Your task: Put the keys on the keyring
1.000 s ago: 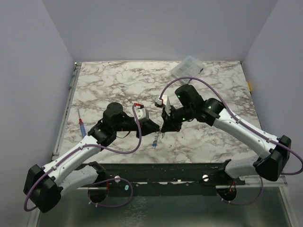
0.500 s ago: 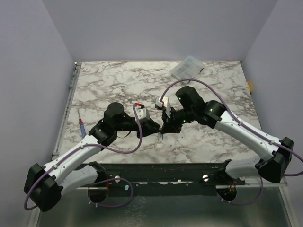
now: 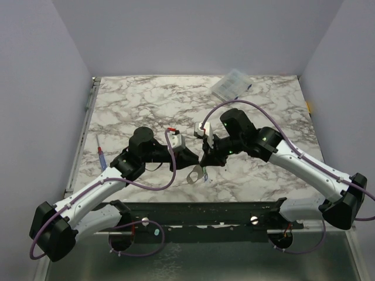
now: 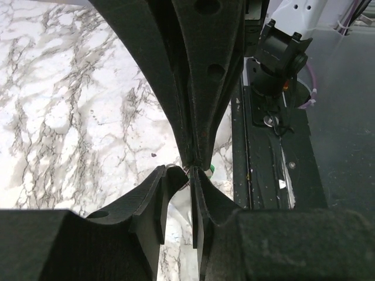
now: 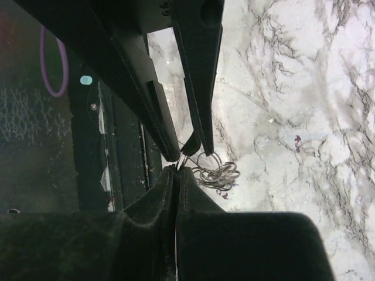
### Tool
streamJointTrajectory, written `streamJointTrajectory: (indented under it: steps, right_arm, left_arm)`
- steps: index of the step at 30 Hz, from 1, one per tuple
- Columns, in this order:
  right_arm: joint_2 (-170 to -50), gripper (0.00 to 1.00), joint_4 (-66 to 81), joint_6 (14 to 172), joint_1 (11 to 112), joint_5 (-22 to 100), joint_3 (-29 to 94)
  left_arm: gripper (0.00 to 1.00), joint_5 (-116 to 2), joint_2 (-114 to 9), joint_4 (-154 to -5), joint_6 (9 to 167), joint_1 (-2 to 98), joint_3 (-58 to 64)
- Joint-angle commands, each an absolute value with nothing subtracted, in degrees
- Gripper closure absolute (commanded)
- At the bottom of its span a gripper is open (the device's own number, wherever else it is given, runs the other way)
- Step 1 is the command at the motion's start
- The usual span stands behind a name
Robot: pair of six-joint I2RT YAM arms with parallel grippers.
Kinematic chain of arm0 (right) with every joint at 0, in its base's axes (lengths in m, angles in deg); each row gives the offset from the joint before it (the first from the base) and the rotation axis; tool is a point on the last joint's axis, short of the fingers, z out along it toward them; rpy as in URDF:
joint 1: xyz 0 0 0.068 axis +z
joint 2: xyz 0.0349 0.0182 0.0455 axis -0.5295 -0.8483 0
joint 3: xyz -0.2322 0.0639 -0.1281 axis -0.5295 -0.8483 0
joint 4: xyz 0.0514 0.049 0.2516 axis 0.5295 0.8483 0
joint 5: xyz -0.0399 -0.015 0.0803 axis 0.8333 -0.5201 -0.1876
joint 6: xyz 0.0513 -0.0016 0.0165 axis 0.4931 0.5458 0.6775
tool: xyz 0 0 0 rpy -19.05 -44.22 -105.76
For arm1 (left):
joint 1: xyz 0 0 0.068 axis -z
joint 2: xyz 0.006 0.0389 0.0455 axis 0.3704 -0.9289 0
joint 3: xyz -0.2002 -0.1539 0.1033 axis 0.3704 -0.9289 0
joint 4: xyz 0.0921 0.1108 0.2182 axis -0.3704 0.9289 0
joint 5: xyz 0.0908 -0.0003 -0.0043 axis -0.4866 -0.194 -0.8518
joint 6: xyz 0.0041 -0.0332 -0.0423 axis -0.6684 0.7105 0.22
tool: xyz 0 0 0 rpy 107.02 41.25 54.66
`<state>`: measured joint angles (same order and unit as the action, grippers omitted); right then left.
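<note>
Fig.: keyring [image 3: 195,174], now swung out broadside well above worktop [image 3: 146,105], pinched by closed R fingers [image 5: 167,187]; L fingers [image 4: 161,193] apparently clamp green key [image 4: 210,170], so threading prob. underway, unfinished.

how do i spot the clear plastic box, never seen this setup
Start at the marble table and follow its far edge to right of the middle. The clear plastic box lies there at a slant. It is the only see-through thing; the thin red-and-blue stick lies at the left edge.
</note>
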<state>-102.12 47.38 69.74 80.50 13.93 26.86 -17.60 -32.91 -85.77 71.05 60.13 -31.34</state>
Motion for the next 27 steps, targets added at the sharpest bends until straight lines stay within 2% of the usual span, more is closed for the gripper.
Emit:
streamJointTrajectory:
  steps: [1, 2, 4, 9, 18, 24, 27]
  right_arm:
    - [-99.81, 0.99, 42.99, 68.83, 81.62, 9.69, 26.42]
    - [-99.87, 0.99, 43.03, 68.83, 81.63, 9.59, 26.45]
    - [-100.03, 0.99, 43.15, 68.84, 81.67, 9.71, 26.50]
    - [-100.15, 0.99, 43.60, 68.85, 81.72, 10.27, 26.58]
    - [-99.41, 0.99, 43.30, 68.53, 81.80, 10.25, 26.44]
    - [-99.17, 0.99, 42.98, 68.41, 81.80, 10.36, 26.31]
    - [-99.17, 0.99, 42.90, 68.39, 81.85, 10.29, 26.23]
  left_arm:
    - [0.61, -16.72, -33.40, -85.64, 70.80, 60.26, -30.75]
    - [0.54, -17.42, -33.14, -85.69, 70.70, 60.32, -30.75]
    - [0.48, -18.21, -32.17, -85.83, 70.18, 60.26, -31.08]
    - [0.47, -19.23, -29.20, -85.89, 68.91, 60.32, -31.67]
    - [0.61, -18.45, -30.01, -85.92, 69.09, 60.29, -31.61]
    - [0.65, -16.99, -30.96, -85.90, 69.50, 60.32, -31.34]
    - [0.72, -16.46, -31.46, -85.92, 69.67, 60.31, -31.15]
